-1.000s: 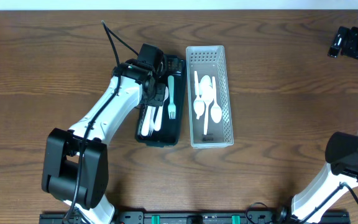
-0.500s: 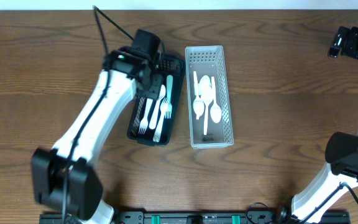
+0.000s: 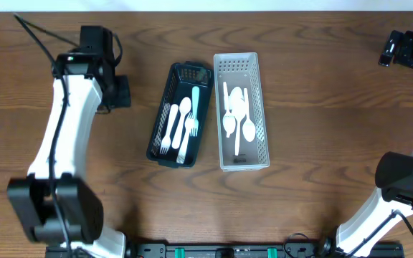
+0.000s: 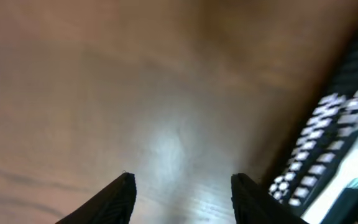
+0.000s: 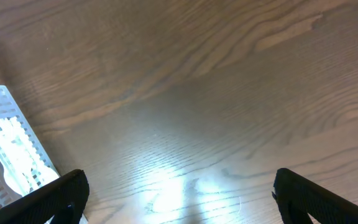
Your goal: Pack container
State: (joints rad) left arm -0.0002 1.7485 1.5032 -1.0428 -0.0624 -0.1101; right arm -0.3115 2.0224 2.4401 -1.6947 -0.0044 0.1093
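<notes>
A dark perforated container (image 3: 162, 143) lies at the middle of the table with white forks (image 3: 168, 130), a white spoon and a pale green fork (image 3: 193, 112) in it. Its blurred corner shows in the left wrist view (image 4: 334, 155). A white perforated container (image 3: 254, 75) lies right beside it with several white spoons (image 3: 238, 115); its corner shows in the right wrist view (image 5: 5, 155). My left gripper (image 3: 120, 92) is open and empty, left of the dark container; it shows in the left wrist view (image 4: 182, 193). My right gripper (image 3: 387, 51) is open and empty at the far right; it shows in the right wrist view (image 5: 179, 199).
The wooden table (image 3: 321, 143) lies bare around both containers. The table's far edge runs along the top. The robot bases stand at the front edge.
My left gripper has let go of the dark container and pulled away to the left. The dark container has shifted slightly left and turned. The right arm has not moved.
</notes>
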